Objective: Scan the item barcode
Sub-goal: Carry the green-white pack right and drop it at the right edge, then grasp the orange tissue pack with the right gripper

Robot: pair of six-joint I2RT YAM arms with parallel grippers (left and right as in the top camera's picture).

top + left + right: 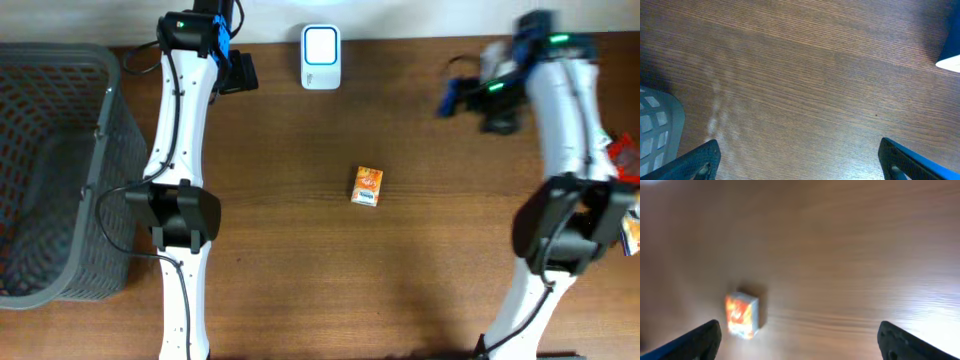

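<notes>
Because the orange box (367, 187) lies flat on the table (300, 250), apart from the wide-open, empty left gripper (799, 160) and right gripper (800, 342), a careless pinch could skid it or cover its barcode

Brown grain, one orange spot
My table (300, 260) is brown wood grain; the box (367, 186) orange with a pale edge; scanner (321, 57) white; basket (60, 120) grey mesh.
</notes>
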